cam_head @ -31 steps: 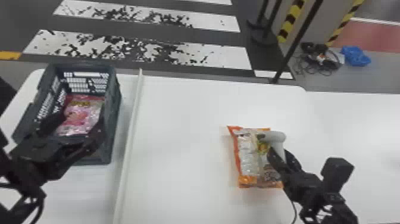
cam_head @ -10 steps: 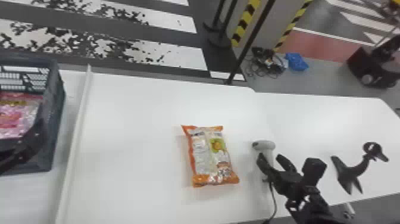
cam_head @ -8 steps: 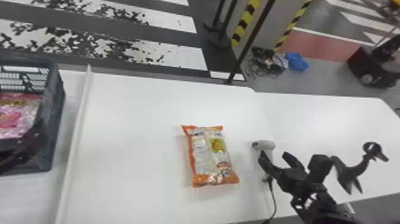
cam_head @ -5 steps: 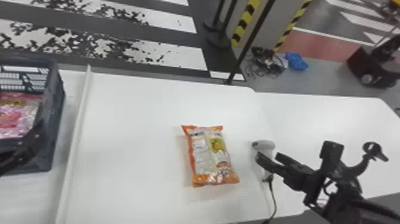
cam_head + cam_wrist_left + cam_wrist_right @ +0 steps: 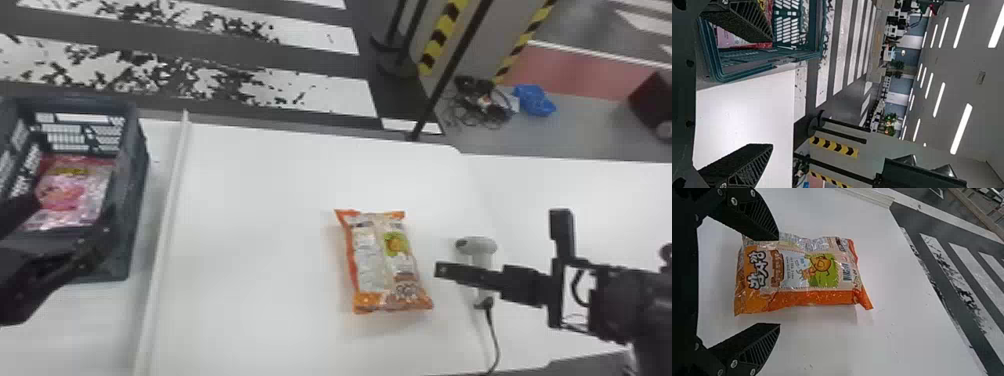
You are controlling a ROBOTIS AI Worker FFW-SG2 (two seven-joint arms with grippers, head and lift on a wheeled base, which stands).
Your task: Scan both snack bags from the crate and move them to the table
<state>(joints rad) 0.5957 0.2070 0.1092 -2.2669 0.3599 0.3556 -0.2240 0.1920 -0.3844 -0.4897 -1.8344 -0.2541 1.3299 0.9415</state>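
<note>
Turns right gripper (image 5: 779, 282) from scanner (image 5: 481, 246) toward orange bag (image 5: 372, 257), fingers spread; holds left gripper (image 5: 772, 92) at crate (image 5: 133, 170), also spread. Seems ready now for shifting this bag.

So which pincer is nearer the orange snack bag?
Right. In the head view, the right pincer is just right of the orange snack bag, by the scanner; the left pincer is far to the bag's left, at the crate.

Inside the dark crate (image 5: 132, 210) is a pink bag (image 5: 75, 192); right of the crate, an orange-edged bag (image 5: 382, 260) and pale-grey scanner (image 5: 481, 246).
</note>
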